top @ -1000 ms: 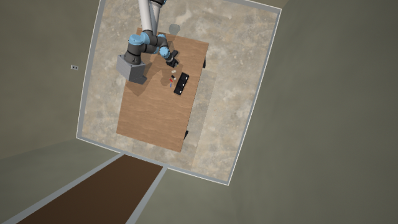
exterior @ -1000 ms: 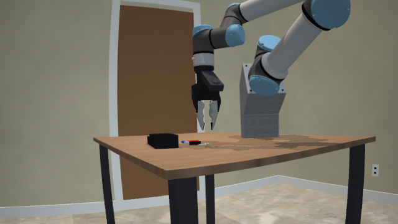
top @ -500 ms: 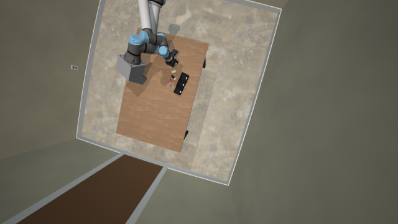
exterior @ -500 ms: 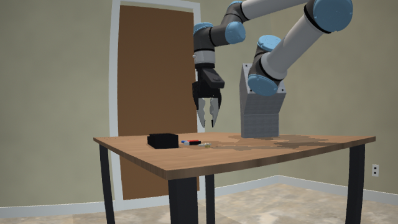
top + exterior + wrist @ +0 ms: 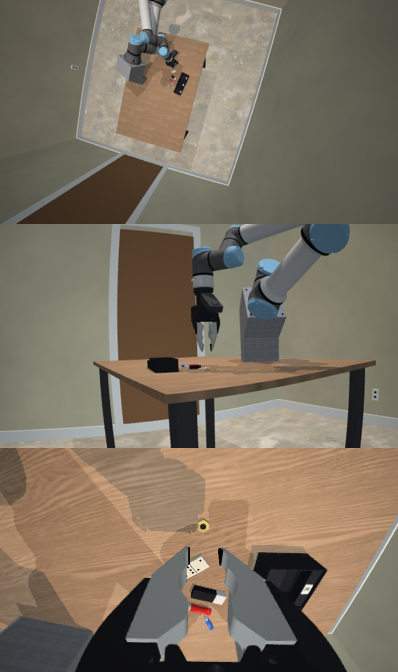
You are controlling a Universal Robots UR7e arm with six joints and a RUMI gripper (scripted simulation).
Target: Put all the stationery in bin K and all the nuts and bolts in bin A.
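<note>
gripper (image 5: 204, 559) hangs above table (image 5: 236, 379), jaws narrowly apart, nothing held. domino (image 5: 197, 566), eraser (image 5: 208, 594), red piece (image 5: 200, 609), blue piece (image 5: 209, 624) below between my fingers. nut (image 5: 203, 526) ahead. bins (image 5: 290, 579) to right.

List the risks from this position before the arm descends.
1. The items lie crowded: the domino, black eraser, red piece and blue piece sit close together under the gripper, so a descent may knock neighbours aside.
2. The fingers stand fairly narrow and hold nothing; without widening they may land on an item rather than straddle it.
3. The bins sit just beside the cluster; a sideways nudge could shift or tip them.
</note>
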